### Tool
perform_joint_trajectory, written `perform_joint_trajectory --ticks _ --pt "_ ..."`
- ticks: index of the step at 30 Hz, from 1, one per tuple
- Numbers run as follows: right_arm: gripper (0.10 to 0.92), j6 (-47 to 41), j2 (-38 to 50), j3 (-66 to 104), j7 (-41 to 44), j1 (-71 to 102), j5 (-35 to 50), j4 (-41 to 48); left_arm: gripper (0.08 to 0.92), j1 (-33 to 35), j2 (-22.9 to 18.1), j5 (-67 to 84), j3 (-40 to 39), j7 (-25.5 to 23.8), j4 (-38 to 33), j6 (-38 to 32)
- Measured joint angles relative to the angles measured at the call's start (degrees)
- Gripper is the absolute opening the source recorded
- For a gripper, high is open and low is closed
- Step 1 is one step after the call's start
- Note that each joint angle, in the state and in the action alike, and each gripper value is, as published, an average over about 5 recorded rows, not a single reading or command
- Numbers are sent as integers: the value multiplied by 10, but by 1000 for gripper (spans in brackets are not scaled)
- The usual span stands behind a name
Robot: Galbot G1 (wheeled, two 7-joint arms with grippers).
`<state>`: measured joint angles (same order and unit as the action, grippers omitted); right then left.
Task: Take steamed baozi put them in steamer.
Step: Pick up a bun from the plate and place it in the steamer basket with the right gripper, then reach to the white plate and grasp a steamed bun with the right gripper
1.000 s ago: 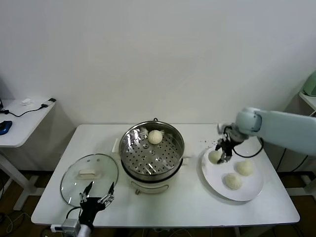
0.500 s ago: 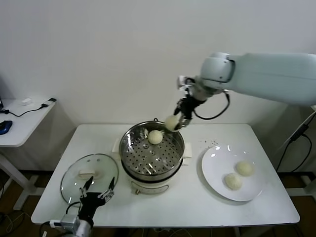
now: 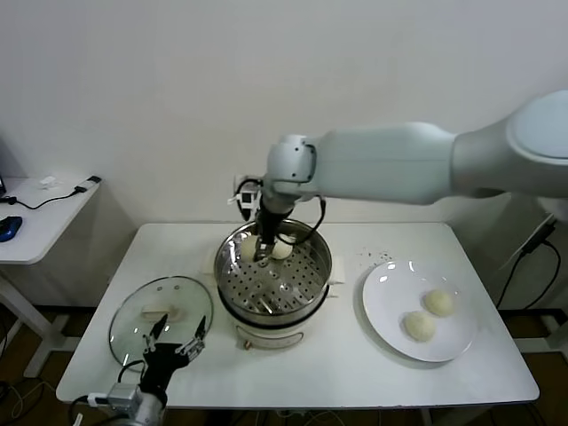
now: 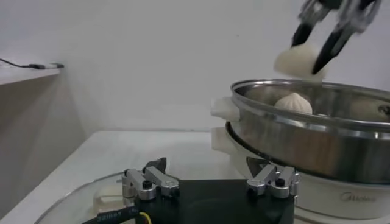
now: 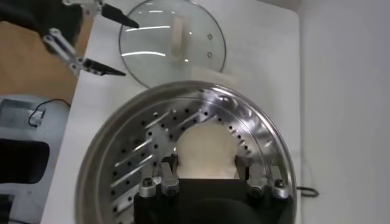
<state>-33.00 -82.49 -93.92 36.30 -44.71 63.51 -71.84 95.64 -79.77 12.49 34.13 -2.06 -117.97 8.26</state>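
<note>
— Four cream baozi in all?
— Yes: two on the flat white plate (image 3: 390,312), one on the perforated tray of the shiny steel steamer (image 3: 274,271), one pinched in the right gripper (image 3: 264,248) just above that tray.
— Left gripper (image 3: 175,347)?
— Jaws spread, empty, by the glass lid (image 3: 160,320).
— Writing?
— A grey logo on the base, reading "Midea".

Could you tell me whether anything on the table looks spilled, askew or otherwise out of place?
Only a scatter of dark specks on the table between the steamer and the plate; I cannot tell what they are. The glass lid lies flat.
</note>
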Motion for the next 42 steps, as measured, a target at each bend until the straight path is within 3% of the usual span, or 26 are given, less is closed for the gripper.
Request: perform_joint_trajectory --ticks 12,20,25,32,42 --pt "648 -9 -34 12 -16 68 -16 55 823 2 0 0 -1 1 -2 -3" --pt "806 -3 -32 18 -5 72 -25 57 823 6 0 0 -1 1 -6 -3" --pt "822 18 -12 13 24 46 -38 43 823 10 0 -1 -1 0 -11 -3" --pt "823 74 68 -26 99 -42 -60 -3 823 13 1 -4 1 0 -20 -2" --pt "823 121 267 -146 161 -165 -133 -126 823 13 0 -7 1 -1 -24 -1"
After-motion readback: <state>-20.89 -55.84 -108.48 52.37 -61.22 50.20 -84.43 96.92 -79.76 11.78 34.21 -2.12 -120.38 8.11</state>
